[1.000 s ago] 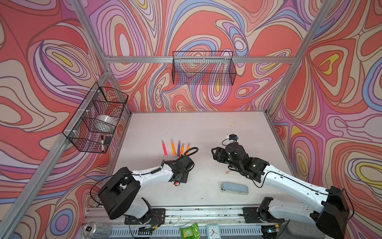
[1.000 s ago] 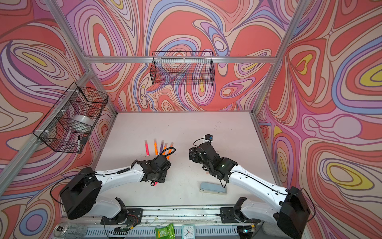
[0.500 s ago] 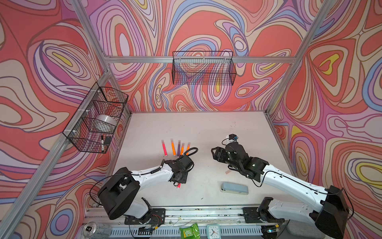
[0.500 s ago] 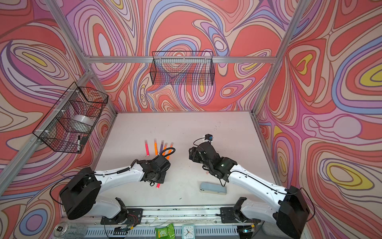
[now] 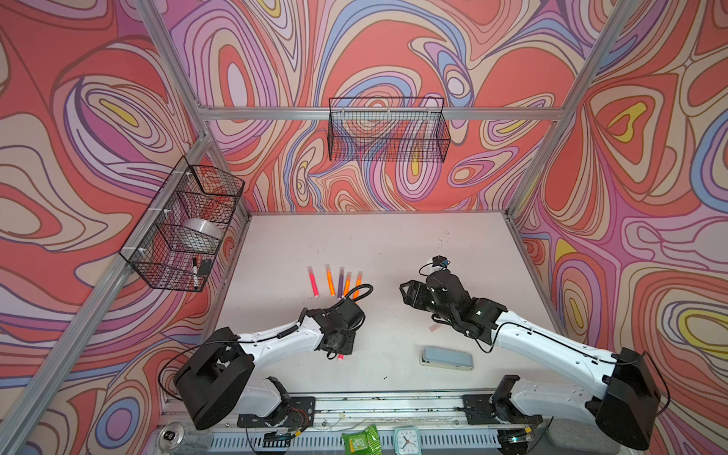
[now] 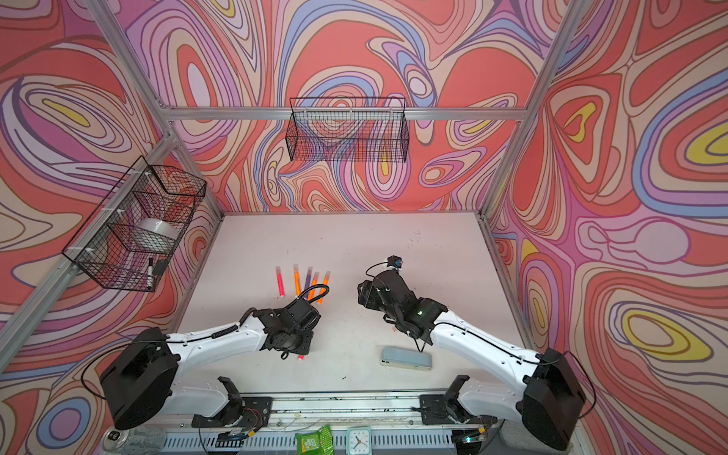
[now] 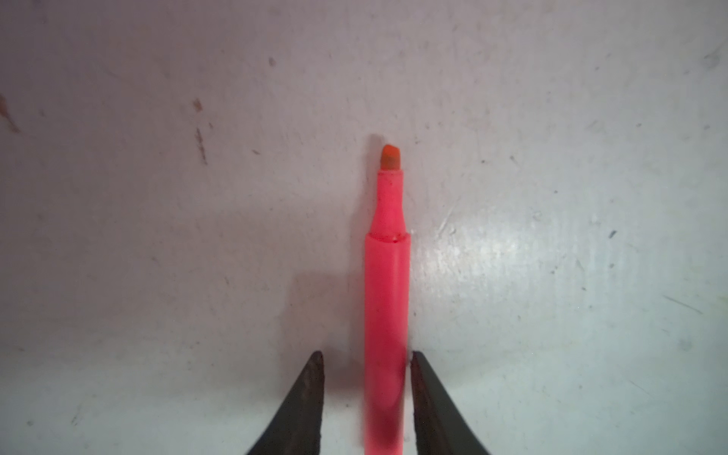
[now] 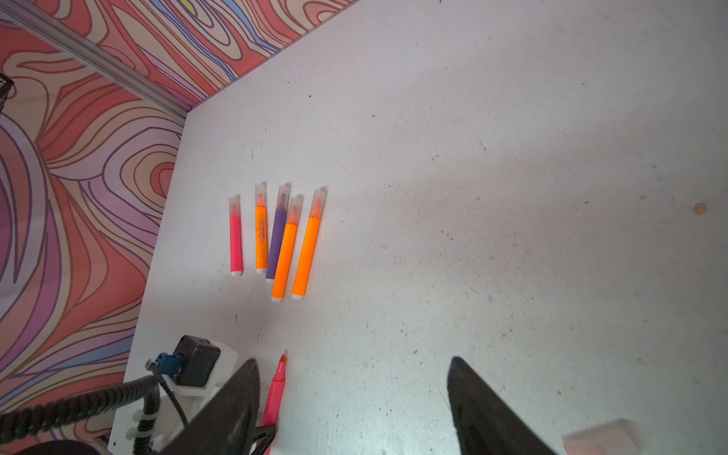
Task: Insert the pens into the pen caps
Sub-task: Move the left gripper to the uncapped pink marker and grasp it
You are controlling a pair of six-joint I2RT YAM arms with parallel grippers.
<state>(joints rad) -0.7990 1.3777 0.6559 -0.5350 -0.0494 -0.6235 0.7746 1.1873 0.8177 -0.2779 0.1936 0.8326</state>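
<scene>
An uncapped neon pink pen (image 7: 386,295) lies on the white table, felt tip bare. My left gripper (image 7: 366,354) is open and straddles the pen's barrel: one finger touches it and a gap shows at the other. In both top views only the pen's end (image 5: 340,357) (image 6: 301,357) shows under that wrist. My right gripper (image 8: 354,361) (image 5: 405,294) is open and holds nothing, hovering right of centre. One loose pen cap (image 8: 598,435) (image 5: 433,327) lies under the right arm. Several capped pens (image 5: 330,281) (image 8: 285,260) lie in a row farther back.
A grey-blue stapler (image 5: 447,357) (image 6: 405,358) lies near the table's front, right of centre. A wire basket (image 5: 185,228) on the left wall holds a tape roll and a black-capped marker (image 5: 194,272). Another wire basket (image 5: 388,130) hangs on the back wall.
My left gripper's jaws have opened off the pink pen, and the pen's end now sticks out a little more towards the front. The right arm has hardly moved.
</scene>
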